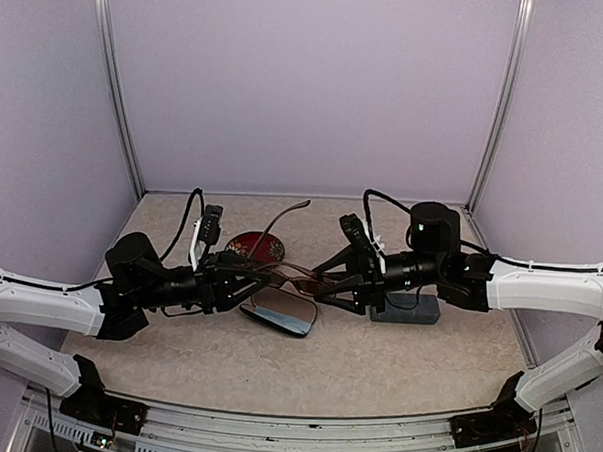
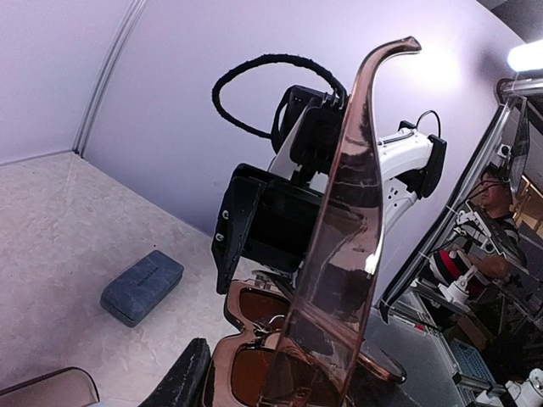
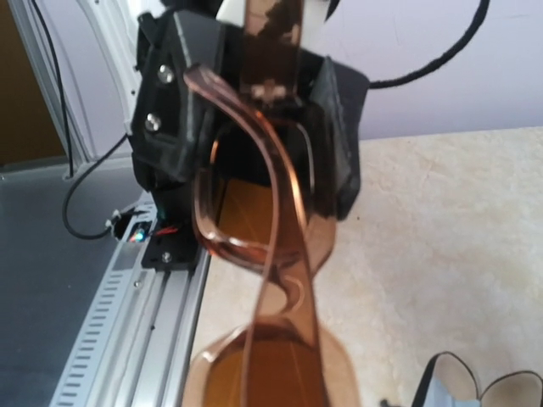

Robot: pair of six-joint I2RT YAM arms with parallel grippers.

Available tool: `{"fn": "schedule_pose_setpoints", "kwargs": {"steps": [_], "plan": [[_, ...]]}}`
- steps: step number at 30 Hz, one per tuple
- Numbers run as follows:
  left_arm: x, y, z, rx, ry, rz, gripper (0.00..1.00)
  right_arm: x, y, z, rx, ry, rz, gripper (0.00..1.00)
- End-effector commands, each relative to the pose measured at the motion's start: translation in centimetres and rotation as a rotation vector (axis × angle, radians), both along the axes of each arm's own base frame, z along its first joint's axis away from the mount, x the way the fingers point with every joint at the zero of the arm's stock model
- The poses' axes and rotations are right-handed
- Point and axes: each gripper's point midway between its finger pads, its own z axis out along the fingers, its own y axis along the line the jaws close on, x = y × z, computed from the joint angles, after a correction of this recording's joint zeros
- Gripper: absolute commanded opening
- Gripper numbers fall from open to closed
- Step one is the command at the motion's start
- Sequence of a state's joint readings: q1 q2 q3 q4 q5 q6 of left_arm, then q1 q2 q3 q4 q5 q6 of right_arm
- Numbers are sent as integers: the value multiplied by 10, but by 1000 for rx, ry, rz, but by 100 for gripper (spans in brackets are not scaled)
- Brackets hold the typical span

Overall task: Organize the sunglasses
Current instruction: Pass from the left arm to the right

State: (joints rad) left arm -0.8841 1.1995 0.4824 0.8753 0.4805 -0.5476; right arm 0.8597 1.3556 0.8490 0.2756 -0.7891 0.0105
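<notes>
Robotics lab test cell, plain lavender panel walls (image 1: 308, 86) on aluminium posts (image 1: 117, 88), speckled tabletop (image 1: 325, 372), operator (image 2: 496, 208) among equipment outside the enclosure

The left arm (image 1: 38, 310) and right arm (image 1: 549, 287) have white shells, black joints and looping black cables (image 1: 189, 213).

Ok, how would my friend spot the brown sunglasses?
Find the middle of the table, where the left end effector and right end effector meet. The reddish-brown sunglasses are up in the air between them. Unlike the grey-blue case below, they're see-through, with one thin arm poking up.
</notes>
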Motion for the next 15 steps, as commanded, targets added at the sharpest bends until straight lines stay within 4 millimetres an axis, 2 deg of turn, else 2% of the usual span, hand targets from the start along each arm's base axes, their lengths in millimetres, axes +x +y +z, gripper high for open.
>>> {"fn": "schedule_pose_setpoints", "kwargs": {"steps": [1, 10, 15], "plan": [[1, 3, 7, -41, -9, 5, 7, -7, 1, 9, 41, 1, 29, 50], [1, 3, 8, -48, -11, 0, 7, -8, 5, 0, 19, 47, 50, 64], [1, 2, 7, -46, -6, -2, 7, -9, 6, 0, 24, 56, 64, 59]]}}
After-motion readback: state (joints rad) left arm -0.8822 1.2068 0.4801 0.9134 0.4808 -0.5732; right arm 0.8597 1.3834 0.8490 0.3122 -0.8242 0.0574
